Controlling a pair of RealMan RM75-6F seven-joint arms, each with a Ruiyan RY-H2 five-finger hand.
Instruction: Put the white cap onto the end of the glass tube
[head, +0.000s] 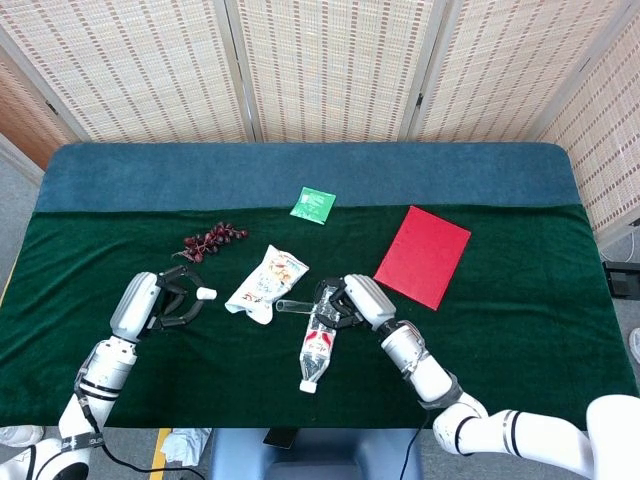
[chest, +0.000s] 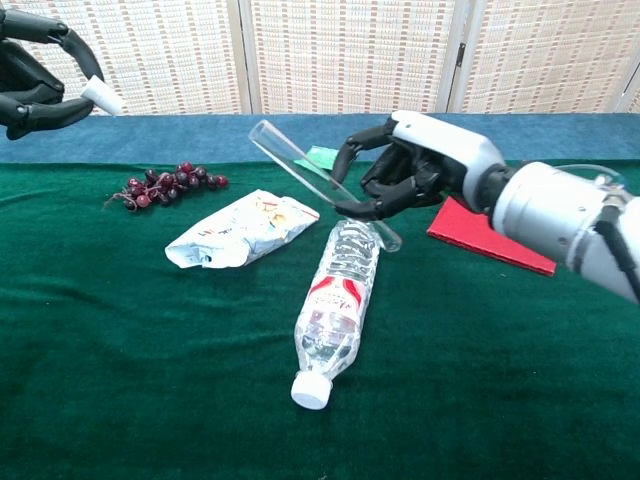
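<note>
One glass tube (chest: 322, 185) is clamped in the right hand (chest: 420, 165), above one plastic bottle (chest: 340, 295). The left hand (head: 160, 302) pinches one white cap (chest: 99, 96), well left of the bottle.

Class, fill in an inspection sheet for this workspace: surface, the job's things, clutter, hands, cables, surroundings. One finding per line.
Surface: green cloth on the table, a blue band along the far edge.
Job's things: glass tube held tilted in the air; white cap held up, apart from the tube.
Clutter: plastic bottle lying down, snack bag, grapes, red booklet, green packet.
Hands: right hand grips the tube; left hand pinches the cap.
Cables: nothing seen on the table.
Surroundings: woven folding screens behind the table.
</note>
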